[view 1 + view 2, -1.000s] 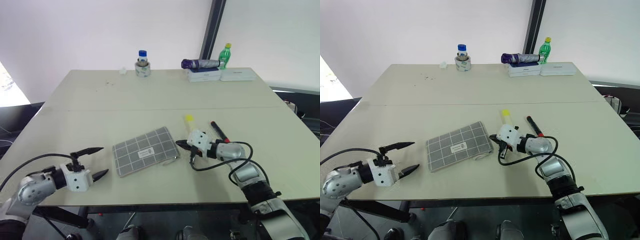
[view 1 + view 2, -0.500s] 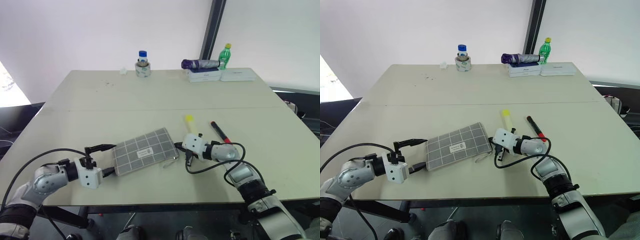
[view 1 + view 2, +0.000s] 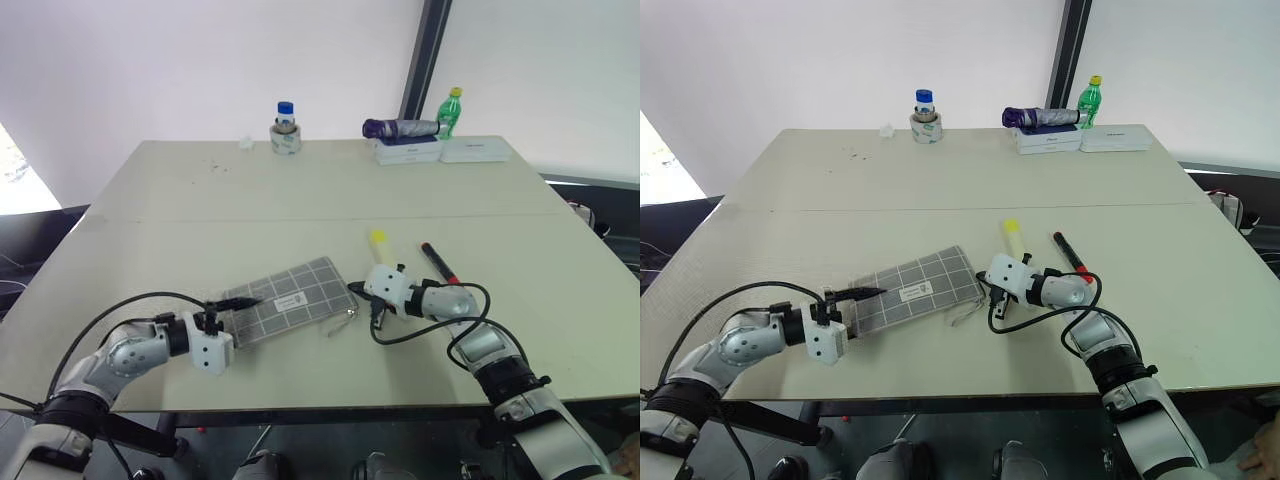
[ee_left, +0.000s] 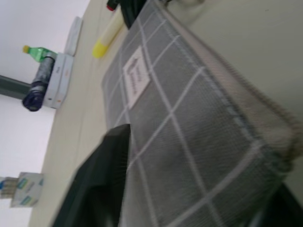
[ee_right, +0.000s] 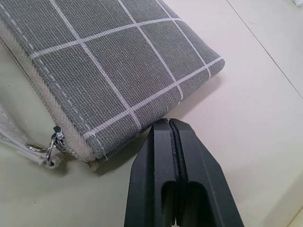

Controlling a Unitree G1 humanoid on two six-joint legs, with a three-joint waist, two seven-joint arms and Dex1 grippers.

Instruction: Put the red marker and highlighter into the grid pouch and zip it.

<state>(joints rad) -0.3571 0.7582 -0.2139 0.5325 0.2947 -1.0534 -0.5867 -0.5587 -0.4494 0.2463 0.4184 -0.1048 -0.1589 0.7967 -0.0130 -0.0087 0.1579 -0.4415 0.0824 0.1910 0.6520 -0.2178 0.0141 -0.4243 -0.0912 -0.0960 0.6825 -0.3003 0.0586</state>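
1. Near the front edge of the bench (image 3: pixel 150 200), the grid pouch (image 3: pixel 290 300) lies flat, with the left hand (image 3: pixel 238 301) at its left end; one black finger (image 4: pixel 102 175) lies over the top of the fabric and another shows under the near corner, so the hand appears clamped on the pouch.
2. At the pouch's right end the right hand (image 3: pixel 358 289) has its fingers pressed together; in the right wrist view the tips sit just off the corner, holding nothing.
3. That wrist view also shows the metal zipper pull (image 5: pixel 52 144) and a pale strap at the pouch's edge, which the head views render only as a small loop.
4. Just beyond the right hand lies the highlighter (image 3: pixel 379 245), and a little to its right the red marker (image 3: pixel 439 263), both on the bench, outside the pouch.
5. On the left wrist view the pouch's white label (image 4: pixel 137 75) shows dark printing, too blurred to read.
6. At the far edge stand a blue-capped jar (image 3: pixel 285 125), a green bottle (image 3: pixel 452 108), white boxes (image 3: pixel 440 150) and a purple object lying on them; no writing on these is legible.
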